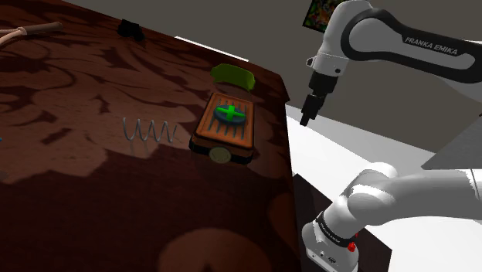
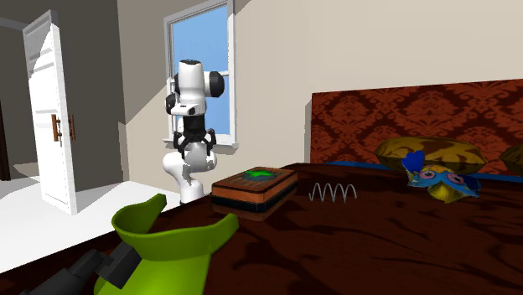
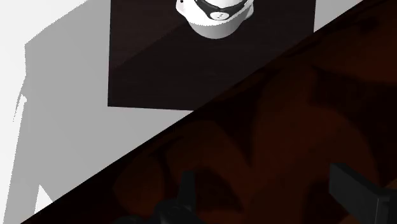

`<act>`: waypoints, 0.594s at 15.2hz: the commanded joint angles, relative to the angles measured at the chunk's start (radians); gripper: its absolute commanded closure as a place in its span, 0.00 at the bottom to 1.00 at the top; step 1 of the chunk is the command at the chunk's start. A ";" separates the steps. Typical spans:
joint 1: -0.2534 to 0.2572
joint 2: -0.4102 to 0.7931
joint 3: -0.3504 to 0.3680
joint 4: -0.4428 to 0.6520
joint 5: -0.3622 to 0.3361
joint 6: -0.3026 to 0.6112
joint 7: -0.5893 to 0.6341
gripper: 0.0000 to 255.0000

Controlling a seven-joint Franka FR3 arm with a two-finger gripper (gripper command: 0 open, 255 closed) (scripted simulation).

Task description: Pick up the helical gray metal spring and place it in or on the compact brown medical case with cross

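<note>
Well, the gray spring (image 1: 149,130) lies on its side on the dark red-brown bed (image 1: 93,193). It is out in the open, with bare bed around most of it. Just beside it, toward the shoulder view's right, sits the small brown case (image 1: 225,127). The two are close but do not touch.

The case is shut. A green cross (image 1: 231,113) shows on its lid. A small round olive thing (image 1: 220,154) touches the case's near end. A green thing (image 1: 233,76) stands just behind the case's far end.

The case is near the bed's edge on the shoulder view's right. Past that edge is white floor (image 1: 347,147). The arm's gripper hangs over the bed near that edge, up high and apart from the case and the spring. The jaws are open, and nothing is between them. In the wrist view the bed's edge runs on a slant beyond them.

In the second exterior view a patterned headboard (image 2: 394,117) stands behind the spring (image 2: 333,192), with a gold pillow (image 2: 436,152) well off to the side. A black thing (image 1: 128,28) sits at the bed's far edge.
</note>
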 commanded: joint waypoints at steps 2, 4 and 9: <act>0.007 0.012 0.019 0.000 0.019 0.018 0.026 0.00; 0.020 0.039 0.058 0.003 0.055 0.054 0.078 0.00; 0.048 0.128 0.153 0.034 0.130 0.148 0.202 0.00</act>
